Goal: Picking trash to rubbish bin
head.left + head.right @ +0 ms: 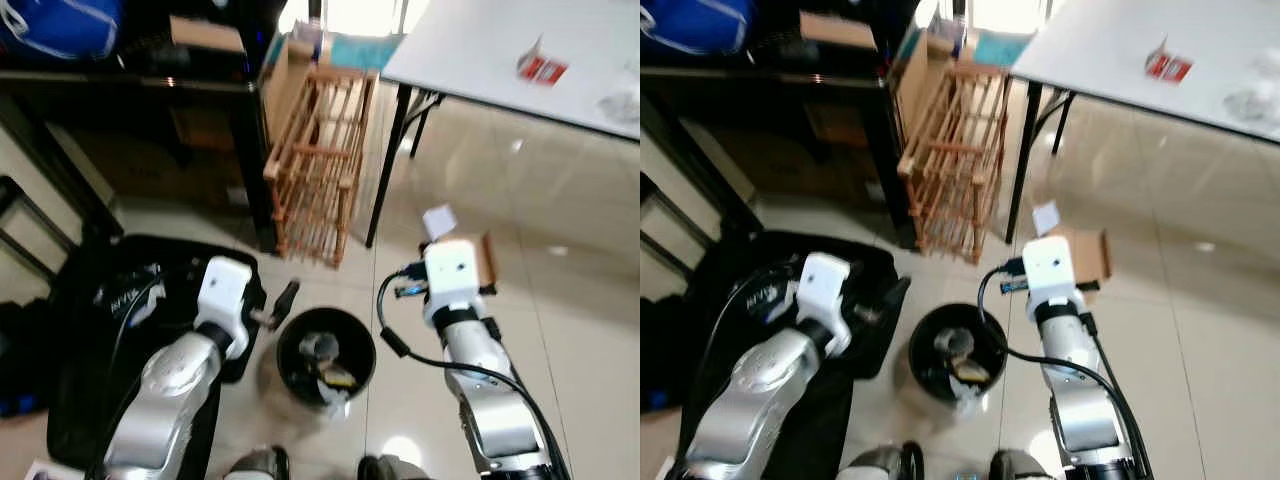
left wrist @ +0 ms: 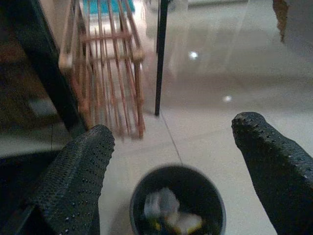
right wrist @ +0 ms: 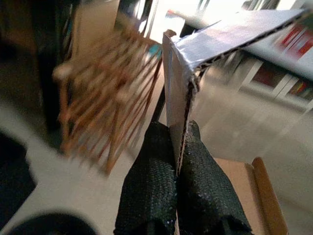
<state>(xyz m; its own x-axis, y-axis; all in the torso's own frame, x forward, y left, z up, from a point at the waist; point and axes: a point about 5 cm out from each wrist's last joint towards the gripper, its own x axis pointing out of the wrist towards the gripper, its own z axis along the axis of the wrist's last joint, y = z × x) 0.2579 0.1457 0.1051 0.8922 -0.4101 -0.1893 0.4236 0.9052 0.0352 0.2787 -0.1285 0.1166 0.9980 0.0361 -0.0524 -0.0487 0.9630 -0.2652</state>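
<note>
You look down at a glossy tiled floor [image 1: 560, 330] with a round black rubbish bin [image 1: 326, 354] between your two silver arms. The bin holds crumpled trash [image 1: 322, 347] of pale and yellow scraps.

Your right hand [image 3: 177, 161] is pinched shut on the edge of a cardboard box [image 1: 1080, 252]; in the right wrist view its two black fingers [image 3: 149, 181] clamp a corrugated flap between them. The box sits ahead of the right arm, to the right of the bin and beyond it.

Your left hand [image 2: 171, 161] hangs open just left of the bin, its fingers [image 2: 78, 176] spread wide apart, with the bin's mouth showing between them in the left wrist view.

A black bag [image 1: 90, 330] lies on the floor under the left arm. Beyond the bin a wooden slatted rack [image 1: 320, 160] leans against a dark shelf unit [image 1: 150, 90]. A white worktop [image 1: 520, 60] on black legs stands at the upper right, carrying a small red and white packet [image 1: 541, 66].
</note>
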